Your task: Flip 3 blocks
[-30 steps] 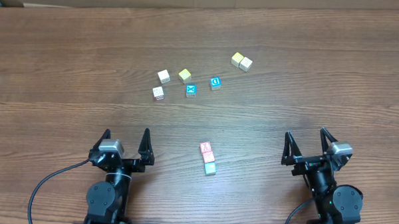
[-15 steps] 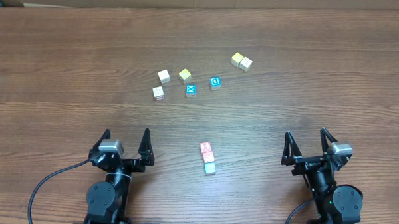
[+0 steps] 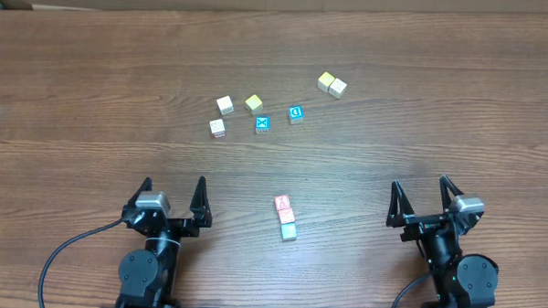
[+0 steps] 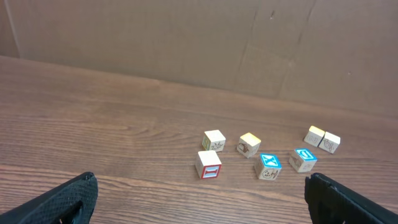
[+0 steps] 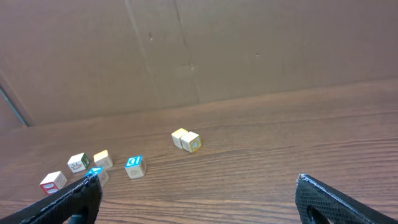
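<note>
No flip is in hand at this moment, judging by the layout: both arms sit at the near edge of the table [image 3: 66, 83] and none of the blocks is contacted. Taking the short column of three touching blocks [image 3: 286, 218] as the landmark, the left gripper [image 3: 171, 194] stands well to its left, jaws spread to full width, holding and touching nothing. The column itself consists of two red-printed cubes, the far one [image 3: 282, 203] and the middle one [image 3: 286, 216], with a teal-green cube [image 3: 290, 231] nearest the robot; it lies roughly midway between the two arms and appears in neither wrist view. Well beyond the column lies a loose scatter: a red-bordered cube [image 3: 217, 127], a white cube [image 3: 224, 105], a yellow cube [image 3: 253, 103], the blue X cube [image 3: 262, 124], the blue D cube [image 3: 295, 114] and a yellow-and-cream pair [image 3: 331, 84]. The right gripper [image 3: 423, 197] stands well to the right of the column, jaws likewise fully spread and empty. The next move probably calls for one arm to reach inward to the column, descend over an end cube and close on its side faces without disturbing the neighbouring cube it touches.
</note>
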